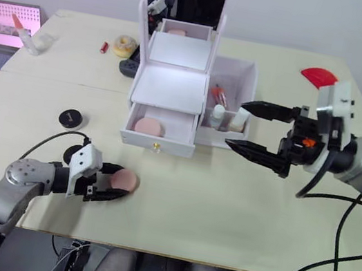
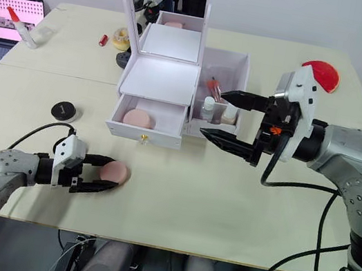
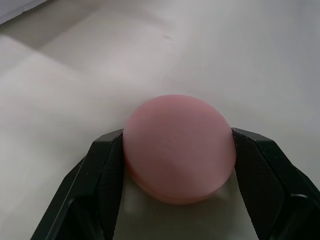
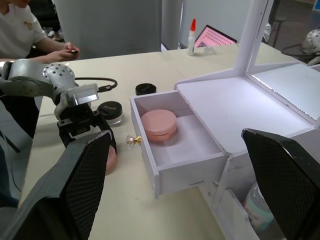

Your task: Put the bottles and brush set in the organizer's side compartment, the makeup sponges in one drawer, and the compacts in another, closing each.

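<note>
Left gripper (image 1: 114, 185) lower left, clenched on a pink makeup sponge (image 1: 124, 181) on the surface (image 1: 224, 206). Second sponge (image 1: 149, 126) in organizer's (image 1: 169, 84) open bottom drawer (image 1: 159, 130), centre. Right gripper (image 1: 251, 128) spread wide, holding nothing.

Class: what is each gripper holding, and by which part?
The left gripper grips a pink sponge by its round edge, on the table. The right gripper is open, holding nothing.

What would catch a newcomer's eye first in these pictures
The white organizer at the table's middle, its lower drawer pulled open with one pink sponge inside. Near the front edge, the left gripper closes on a second sponge lying on the table. The right gripper hangs wide open beside the side compartment.
</note>
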Robot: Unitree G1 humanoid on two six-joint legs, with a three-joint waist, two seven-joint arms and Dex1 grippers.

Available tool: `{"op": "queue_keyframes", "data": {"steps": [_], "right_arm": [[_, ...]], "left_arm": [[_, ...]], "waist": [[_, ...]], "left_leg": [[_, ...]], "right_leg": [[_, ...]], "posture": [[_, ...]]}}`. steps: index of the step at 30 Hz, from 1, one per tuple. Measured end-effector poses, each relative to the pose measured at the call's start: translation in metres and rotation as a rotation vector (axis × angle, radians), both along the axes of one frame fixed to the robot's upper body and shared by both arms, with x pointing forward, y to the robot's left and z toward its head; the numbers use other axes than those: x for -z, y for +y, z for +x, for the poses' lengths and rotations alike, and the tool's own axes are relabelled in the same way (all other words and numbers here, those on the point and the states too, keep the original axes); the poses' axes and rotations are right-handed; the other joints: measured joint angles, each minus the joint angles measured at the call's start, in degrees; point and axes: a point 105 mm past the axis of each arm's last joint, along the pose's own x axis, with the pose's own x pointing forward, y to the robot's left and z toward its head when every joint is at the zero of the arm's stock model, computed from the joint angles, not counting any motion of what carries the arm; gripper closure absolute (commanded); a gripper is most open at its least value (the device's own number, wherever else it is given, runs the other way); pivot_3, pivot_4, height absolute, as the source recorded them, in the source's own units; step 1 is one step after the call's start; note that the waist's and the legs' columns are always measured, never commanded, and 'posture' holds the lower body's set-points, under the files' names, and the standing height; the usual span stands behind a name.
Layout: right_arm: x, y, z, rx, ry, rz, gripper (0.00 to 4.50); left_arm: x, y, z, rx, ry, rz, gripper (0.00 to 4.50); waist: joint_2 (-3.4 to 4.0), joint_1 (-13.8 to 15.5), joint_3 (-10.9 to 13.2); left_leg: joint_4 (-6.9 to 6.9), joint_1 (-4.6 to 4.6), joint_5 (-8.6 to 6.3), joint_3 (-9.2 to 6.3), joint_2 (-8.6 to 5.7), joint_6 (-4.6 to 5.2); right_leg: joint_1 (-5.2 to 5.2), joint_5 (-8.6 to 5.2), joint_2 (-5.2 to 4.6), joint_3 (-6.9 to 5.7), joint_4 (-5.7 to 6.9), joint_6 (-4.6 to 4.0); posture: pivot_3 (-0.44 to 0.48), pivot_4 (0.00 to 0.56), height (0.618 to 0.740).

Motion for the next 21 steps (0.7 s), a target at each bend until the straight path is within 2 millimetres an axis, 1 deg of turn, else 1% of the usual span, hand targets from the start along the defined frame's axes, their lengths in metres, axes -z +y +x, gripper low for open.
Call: {"op": "queue_keyframes", "data": {"steps": [4,6,8,11,14,16,18,20,21], "right_arm": [[0.001,-0.001,0.0,0.006,0.001,-0.005,0.0],[0.002,-0.001,0.0,0.007,0.003,-0.005,0.0],[0.004,-0.002,0.0,0.011,0.012,-0.006,0.0],[0.007,-0.006,0.0,0.023,0.022,-0.005,0.0],[0.006,-0.008,0.0,0.031,0.018,-0.006,0.0],[0.005,-0.01,0.001,0.042,0.014,-0.005,0.0],[0.005,-0.01,0.001,0.046,0.014,-0.006,0.0],[0.006,-0.011,0.002,0.052,0.013,-0.01,0.0],[0.006,-0.011,0.002,0.055,0.012,-0.01,0.0]], "left_arm": [[-0.008,-0.003,-0.003,0.012,0.012,-0.04,1.85],[-0.016,0.001,-0.004,-0.002,0.026,-0.059,1.85],[-0.029,0.015,-0.001,-0.042,0.031,-0.054,1.85],[-0.052,0.042,0.002,-0.103,0.013,-0.012,1.85],[-0.064,0.059,0.002,-0.123,0.009,0.03,1.85],[-0.072,0.067,0.009,-0.15,-0.007,0.021,1.85],[-0.091,0.067,0.021,-0.16,-0.06,-0.009,1.85],[-0.122,0.06,0.035,-0.144,-0.151,-0.053,1.85],[-0.13,0.057,0.038,-0.135,-0.175,-0.062,1.85]], "waist": [[0.0,-0.02,0.0],[0.0,-0.09,0.0],[-0.01,-0.1,0.01],[0.0,-0.11,0.01],[0.01,-0.1,0.02],[0.01,0.03,0.02],[-0.01,0.25,0.03],[-0.04,0.15,0.03],[-0.03,0.03,0.03]], "left_leg": [[0.0,0.0,0.0,0.0,0.0,0.0],[-0.01,0.0,0.0,-0.01,0.01,0.0],[0.0,0.0,0.0,-0.03,0.03,0.0],[0.0,0.0,0.0,-0.01,0.01,0.0],[-0.01,0.0,0.0,0.01,0.0,0.0],[0.0,0.0,0.0,-0.01,0.01,0.0],[0.08,-0.05,0.01,-0.15,0.01,-0.02],[0.13,-0.09,0.01,-0.17,-0.04,-0.02],[0.12,-0.09,0.01,-0.15,-0.07,-0.01]], "right_leg": [[0.0,0.0,0.0,0.0,0.0,0.0],[-0.01,0.0,0.01,0.0,0.01,0.0],[-0.02,0.0,0.04,-0.01,0.02,-0.01],[-0.01,0.0,0.03,-0.01,0.01,-0.01],[-0.01,0.0,0.02,-0.01,0.0,0.0],[0.0,0.0,0.04,-0.03,0.02,0.0],[0.03,0.0,0.04,-0.25,0.01,0.0],[0.06,0.01,0.02,-0.29,-0.02,0.01],[0.04,0.01,0.0,-0.27,-0.02,0.02]], "posture": [[0.0,0.15,0.74],[0.0,0.15,0.74],[0.0,0.15,0.74],[0.0,0.15,0.74],[0.0,0.15,0.74],[0.0,0.15,0.74],[0.0,0.15,0.74],[0.0,0.15,0.74],[0.0,0.15,0.74]]}}
